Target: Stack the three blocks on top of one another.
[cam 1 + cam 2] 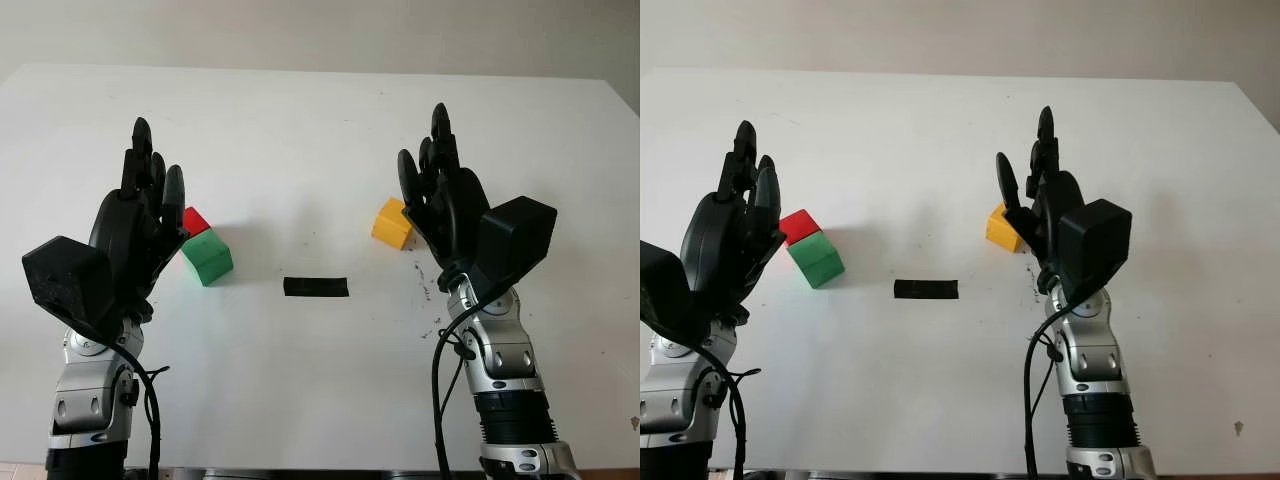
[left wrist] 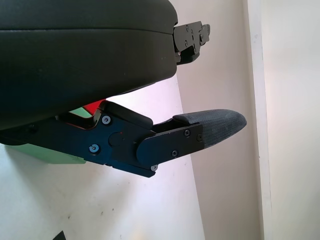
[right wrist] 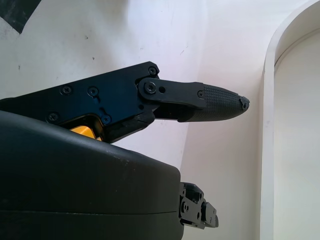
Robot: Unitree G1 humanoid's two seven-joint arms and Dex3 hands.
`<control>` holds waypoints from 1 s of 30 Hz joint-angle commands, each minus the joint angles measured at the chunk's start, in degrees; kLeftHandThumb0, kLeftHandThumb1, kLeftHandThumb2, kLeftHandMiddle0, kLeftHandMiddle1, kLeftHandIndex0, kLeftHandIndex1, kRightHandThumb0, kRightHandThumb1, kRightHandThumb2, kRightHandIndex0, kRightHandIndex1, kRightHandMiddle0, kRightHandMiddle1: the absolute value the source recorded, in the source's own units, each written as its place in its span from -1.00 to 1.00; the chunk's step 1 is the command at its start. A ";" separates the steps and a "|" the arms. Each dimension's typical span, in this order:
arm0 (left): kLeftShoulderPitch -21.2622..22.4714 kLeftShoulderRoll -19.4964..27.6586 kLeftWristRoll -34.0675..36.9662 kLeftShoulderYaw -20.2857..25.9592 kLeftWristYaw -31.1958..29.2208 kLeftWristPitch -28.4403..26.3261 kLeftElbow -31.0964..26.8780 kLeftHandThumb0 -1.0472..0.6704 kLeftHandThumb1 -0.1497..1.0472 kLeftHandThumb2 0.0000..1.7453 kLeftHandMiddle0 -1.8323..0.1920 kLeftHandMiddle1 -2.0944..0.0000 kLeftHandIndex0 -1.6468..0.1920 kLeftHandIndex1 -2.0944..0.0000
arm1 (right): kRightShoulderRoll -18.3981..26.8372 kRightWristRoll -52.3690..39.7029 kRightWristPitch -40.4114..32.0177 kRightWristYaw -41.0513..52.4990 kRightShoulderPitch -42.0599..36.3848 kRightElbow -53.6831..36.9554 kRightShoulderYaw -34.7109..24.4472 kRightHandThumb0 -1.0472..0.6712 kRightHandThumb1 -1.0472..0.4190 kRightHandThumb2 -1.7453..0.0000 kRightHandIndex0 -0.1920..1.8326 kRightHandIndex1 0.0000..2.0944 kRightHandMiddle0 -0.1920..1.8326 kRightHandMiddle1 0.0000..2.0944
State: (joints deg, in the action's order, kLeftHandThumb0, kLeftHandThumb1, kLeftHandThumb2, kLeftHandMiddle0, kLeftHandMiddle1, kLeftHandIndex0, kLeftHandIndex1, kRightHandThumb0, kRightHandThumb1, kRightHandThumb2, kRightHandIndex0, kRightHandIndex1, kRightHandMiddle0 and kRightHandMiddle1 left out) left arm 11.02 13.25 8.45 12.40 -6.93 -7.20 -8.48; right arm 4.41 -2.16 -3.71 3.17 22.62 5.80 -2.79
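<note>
Both hands are up and open, holding nothing.
Left by red and green; right by yellow; tape between.

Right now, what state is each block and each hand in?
red block: on the table, unstacked, touching the green block.
green block: on the table, unstacked.
yellow block: on the table, apart, unstacked.
left hand: open, beside the red block.
right hand: open, beside the yellow block.

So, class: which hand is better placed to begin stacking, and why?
Probably the left hand: it is open beside the touching red block and green block. The right hand, open, has only the yellow block.
</note>
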 commanded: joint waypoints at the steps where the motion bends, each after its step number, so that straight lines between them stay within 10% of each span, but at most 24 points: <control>1: 0.24 0.52 0.09 0.13 -0.29 0.36 -0.52 -0.58 1.00 -0.24 1.00 0.97 1.00 0.98 | -0.05 0.04 0.45 -0.07 -0.34 -0.49 0.03 -0.62 -1.00 0.44 -1.00 -1.00 -1.00 -1.00; 17: 3.38 3.74 -3.52 1.77 1.69 2.10 0.34 -0.52 1.00 -0.32 0.89 0.91 0.90 0.93 | 0.28 -0.23 2.81 0.96 1.81 1.90 -0.19 -0.60 -1.00 0.43 -1.00 -1.00 -1.00 -1.00; 22: 8.52 14.28 -9.41 3.37 -0.54 4.98 4.86 -0.35 1.00 -0.71 0.46 0.70 0.47 0.69 | 0.67 -0.05 4.17 1.14 2.15 1.77 -0.44 -0.60 -1.00 0.41 -1.00 -1.00 -1.00 -1.00; 30: 14.26 35.73 -20.34 -1.34 -14.82 4.50 10.48 -0.29 0.77 -0.94 0.55 0.93 0.42 0.74 | 1.18 -0.24 6.11 1.34 2.26 2.22 -1.13 -0.58 -1.00 0.39 -1.00 -1.00 -1.00 -1.00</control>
State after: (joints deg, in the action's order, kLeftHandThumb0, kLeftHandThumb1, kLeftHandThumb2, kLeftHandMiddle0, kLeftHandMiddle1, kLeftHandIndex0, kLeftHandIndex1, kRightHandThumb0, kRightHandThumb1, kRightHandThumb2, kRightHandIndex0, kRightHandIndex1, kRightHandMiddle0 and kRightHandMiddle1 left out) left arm 23.58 46.45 -11.15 11.98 -20.40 -3.50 1.32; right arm 4.95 -2.29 1.47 4.38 24.34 7.97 -3.71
